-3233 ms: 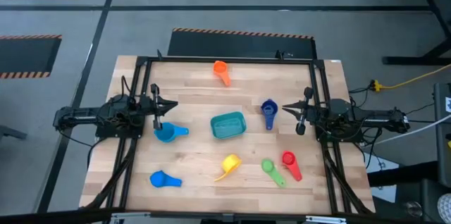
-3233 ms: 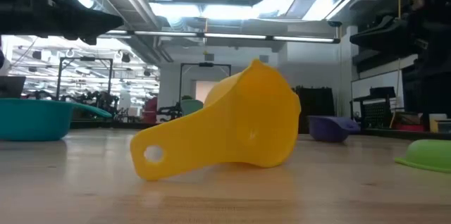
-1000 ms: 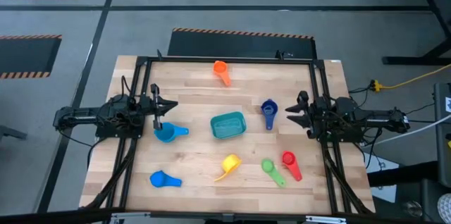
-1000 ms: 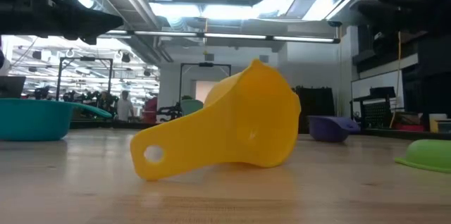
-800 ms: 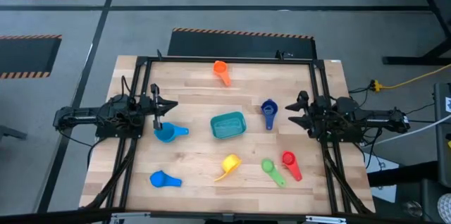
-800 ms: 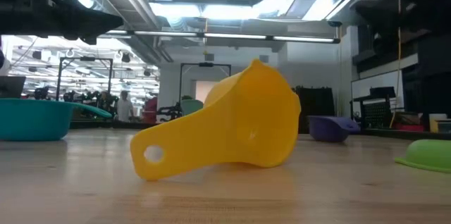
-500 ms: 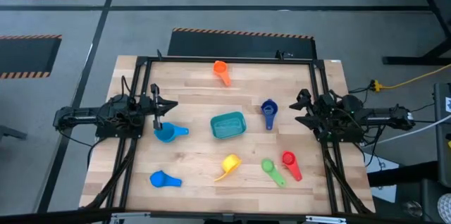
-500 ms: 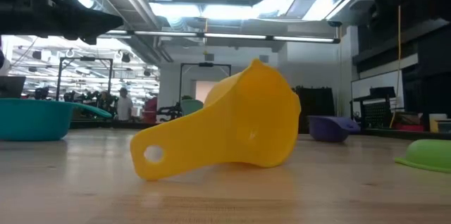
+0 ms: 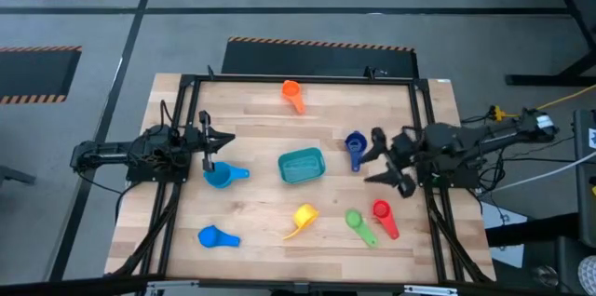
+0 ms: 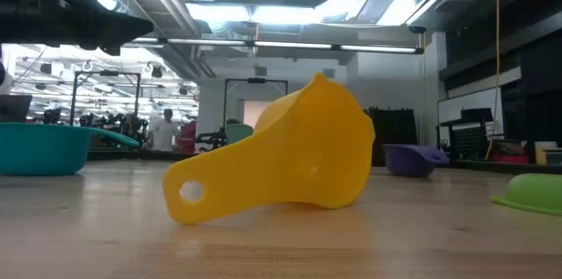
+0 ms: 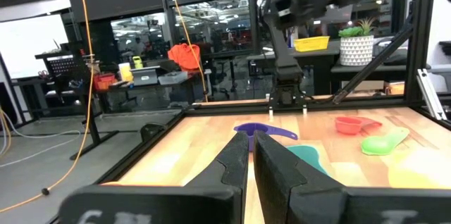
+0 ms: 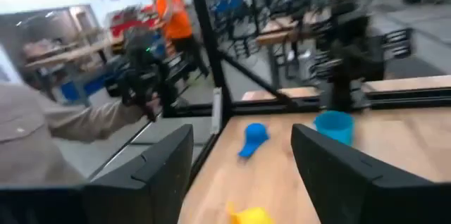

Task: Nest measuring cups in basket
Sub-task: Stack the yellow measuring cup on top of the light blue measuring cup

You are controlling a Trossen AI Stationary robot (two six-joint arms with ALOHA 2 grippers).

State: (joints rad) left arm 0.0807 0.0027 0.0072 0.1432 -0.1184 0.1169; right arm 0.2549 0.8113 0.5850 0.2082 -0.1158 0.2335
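Several measuring cups lie scattered on the wooden table: orange (image 9: pixel 292 94), dark blue (image 9: pixel 355 145), two light blue (image 9: pixel 222 175) (image 9: pixel 216 236), yellow (image 9: pixel 303 217), green (image 9: pixel 358 222) and red (image 9: pixel 383 214). The yellow cup (image 10: pixel 281 169) lies on its side. The teal basket (image 9: pixel 301 166) stands at the table's middle. My right gripper (image 9: pixel 379 157) hangs open in the air beside the dark blue cup, above the table's right part, holding nothing. At the left edge my left gripper (image 9: pixel 207 142) waits shut, just beyond one light blue cup.
A black frame (image 9: pixel 186 82) runs round the table top. A person in an orange top (image 12: pixel 173 13) stands in the room beyond the table. Bare wood lies between the basket and the orange cup.
My right gripper has risen from the right edge, moved a little toward the table's middle and turned toward the near left. Its fingers have spread wider. The cups and the basket have stayed where they were.
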